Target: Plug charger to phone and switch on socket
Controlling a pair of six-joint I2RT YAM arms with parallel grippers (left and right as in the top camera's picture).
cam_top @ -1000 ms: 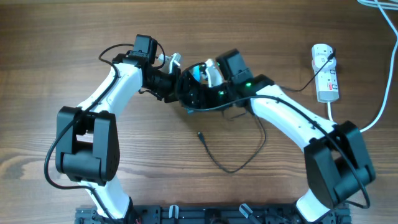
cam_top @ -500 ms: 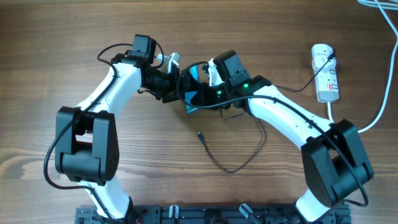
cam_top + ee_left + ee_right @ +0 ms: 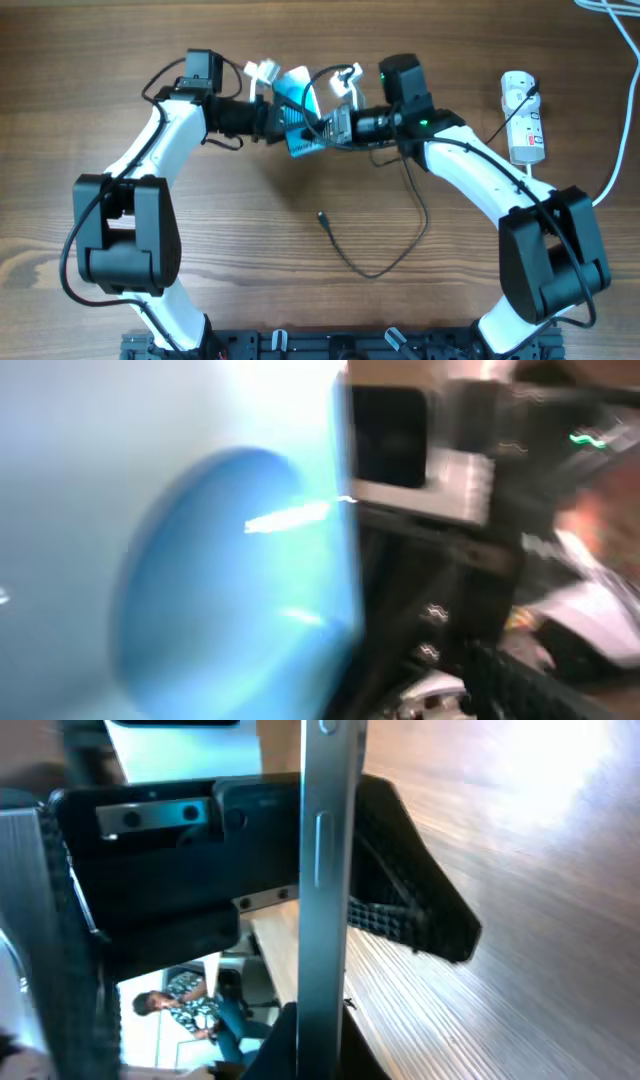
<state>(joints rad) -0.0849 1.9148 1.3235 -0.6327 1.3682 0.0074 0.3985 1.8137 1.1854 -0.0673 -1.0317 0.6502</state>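
Note:
The phone (image 3: 296, 97), teal-blue screen up and tilted, hangs above the table between both arms. My right gripper (image 3: 322, 118) is shut on it. In the right wrist view the phone (image 3: 322, 870) stands edge-on between that gripper's (image 3: 322, 1042) dark fingers. My left gripper (image 3: 272, 100) is open at the phone's other end. Its wrist view is blurred and half filled by the phone's screen (image 3: 200, 560); its own fingers do not show there. The charger's small tip (image 3: 322, 216) lies loose on the wood, its thin black cable (image 3: 378, 270) looping back to the white socket (image 3: 526, 125) at the right.
The socket's thick white cord (image 3: 610, 180) runs along the table's right edge and off the top corner. The right arm's forearm (image 3: 470, 175) passes over part of the black cable. Bare wood lies in front of and to the left of the cable tip.
The phone has risen and shifted back; the right gripper has shut on it. The left gripper has opened and its arm has drawn back left. Right wrist has swung to the right.

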